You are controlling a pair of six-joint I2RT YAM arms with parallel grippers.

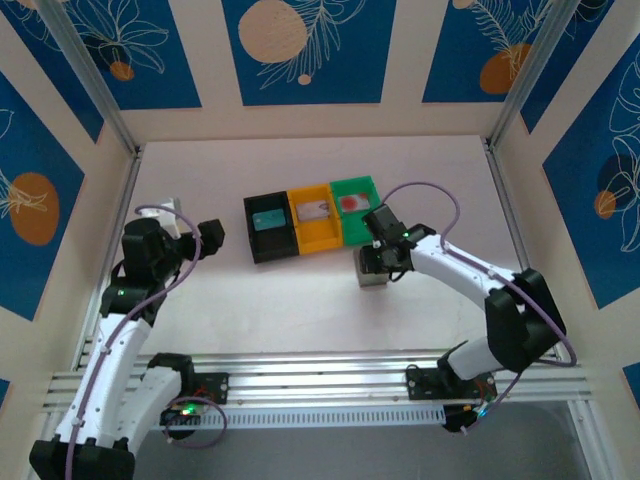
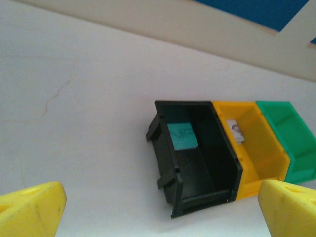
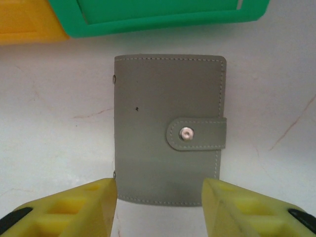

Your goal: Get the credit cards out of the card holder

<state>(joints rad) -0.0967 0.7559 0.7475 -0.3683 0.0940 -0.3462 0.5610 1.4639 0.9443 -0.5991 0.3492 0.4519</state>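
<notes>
The card holder [image 3: 168, 128] lies flat and shut on the tabletop [image 1: 300, 300], its strap snapped closed, right of the middle and just on the near-edge side of the green bin [image 1: 372, 228]; the right claw [image 3: 160, 202] hangs directly above it. In the right wrist view the claw's two yellow fingers [image 3: 79, 207] stand apart over the end of the holder farthest from the green bin, one above each long edge; whether they touch the holder cannot be told, and it is not clamped.

Three bins sit in a row near the middle of the tabletop: black [image 1: 262, 246], orange [image 1: 322, 236] and green, side by side and touching. A teal card [image 1: 268, 222] lies in the black bin; a pale greyish card [image 1: 313, 211] in the orange bin; a card with a red dot [image 1: 350, 203] in the green bin.

The left claw [image 1: 210, 238] hovers near the left edge of the tabletop, fingers spread wide and holding nothing, facing the black bin and well apart from the holder.
</notes>
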